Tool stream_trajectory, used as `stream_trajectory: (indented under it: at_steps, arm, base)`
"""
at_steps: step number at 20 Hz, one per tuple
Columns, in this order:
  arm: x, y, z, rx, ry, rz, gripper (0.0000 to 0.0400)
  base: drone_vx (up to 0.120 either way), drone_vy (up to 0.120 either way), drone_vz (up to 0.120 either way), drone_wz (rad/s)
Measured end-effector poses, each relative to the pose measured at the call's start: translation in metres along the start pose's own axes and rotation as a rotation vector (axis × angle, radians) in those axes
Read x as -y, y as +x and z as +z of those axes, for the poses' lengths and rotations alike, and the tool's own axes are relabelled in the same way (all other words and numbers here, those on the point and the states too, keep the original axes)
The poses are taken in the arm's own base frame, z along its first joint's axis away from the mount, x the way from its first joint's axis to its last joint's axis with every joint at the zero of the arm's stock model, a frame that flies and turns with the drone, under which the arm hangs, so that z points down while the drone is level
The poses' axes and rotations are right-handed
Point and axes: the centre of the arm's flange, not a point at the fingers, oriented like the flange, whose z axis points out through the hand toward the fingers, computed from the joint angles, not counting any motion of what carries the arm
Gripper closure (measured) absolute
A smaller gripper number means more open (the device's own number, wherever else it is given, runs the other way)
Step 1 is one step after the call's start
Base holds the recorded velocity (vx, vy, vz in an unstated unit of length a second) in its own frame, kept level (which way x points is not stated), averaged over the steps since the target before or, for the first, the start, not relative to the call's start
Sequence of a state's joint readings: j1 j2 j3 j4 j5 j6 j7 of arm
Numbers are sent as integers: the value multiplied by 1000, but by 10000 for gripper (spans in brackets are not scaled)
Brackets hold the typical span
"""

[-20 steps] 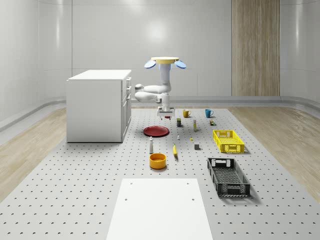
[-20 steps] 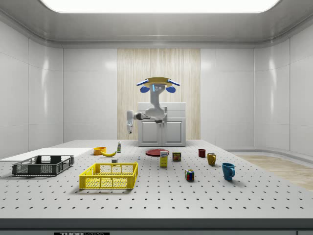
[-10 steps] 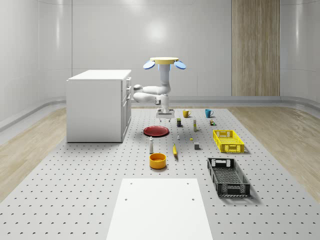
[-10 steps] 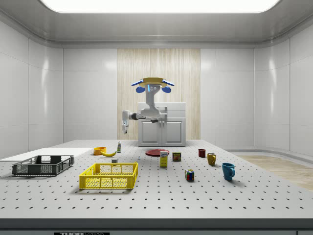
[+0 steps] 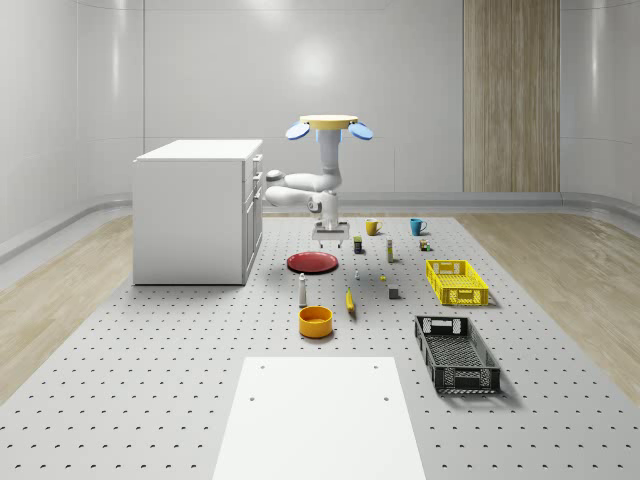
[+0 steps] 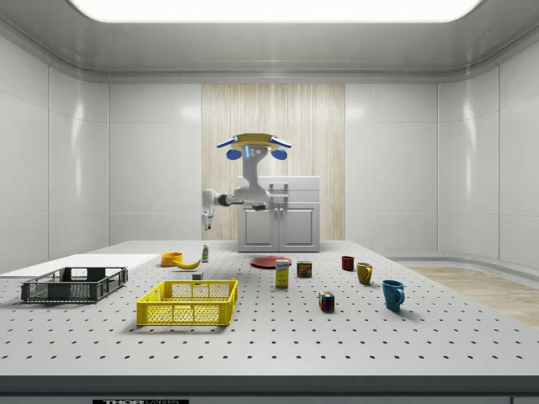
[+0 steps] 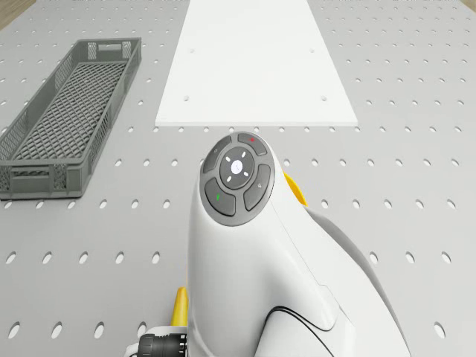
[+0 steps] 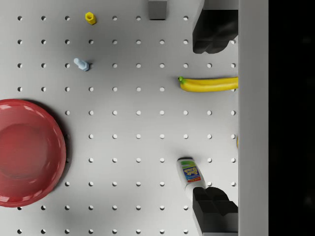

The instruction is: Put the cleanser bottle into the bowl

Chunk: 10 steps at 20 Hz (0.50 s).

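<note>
The cleanser bottle (image 5: 302, 290) is a small white bottle standing on the perforated floor; it also appears in the side view (image 6: 205, 252). The orange bowl (image 5: 315, 321) sits just in front of it, seen as well from the side (image 6: 172, 259). The drone (image 5: 330, 125) hovers above the floor near the red plate. Its arm hangs down with the gripper (image 5: 330, 236) well above the floor. In the wrist view the gripper (image 8: 215, 123) is open and holds nothing. The bottle (image 8: 189, 173) lies below, close to one dark fingertip (image 8: 214, 211).
A red plate (image 5: 312, 262) and a banana (image 5: 350, 300) flank the bottle. The yellow crate (image 5: 457, 281) and black crate (image 5: 456, 353) stand at the whole-scene view's right. A white cabinet (image 5: 195, 210) stands left, and a white mat (image 5: 320, 415) lies in front. Mugs and small items lie behind.
The drone, arm and gripper have shifted toward the side view's left, bringing the gripper nearly over the bottle. The fingers stay open and no object has moved.
</note>
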<state>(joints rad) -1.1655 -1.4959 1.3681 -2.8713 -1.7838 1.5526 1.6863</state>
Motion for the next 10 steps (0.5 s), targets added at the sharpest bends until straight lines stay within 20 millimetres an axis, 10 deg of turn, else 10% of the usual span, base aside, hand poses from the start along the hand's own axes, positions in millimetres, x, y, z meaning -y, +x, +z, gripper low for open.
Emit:
stream_trajectory:
  at_steps: [3,10]
  arm:
    - [0,0,0,0,0,0,0]
    - [-13,13,0,0,0,0,0]
  base:
    - [120,0,0,0]
    - [0,0,0,0]
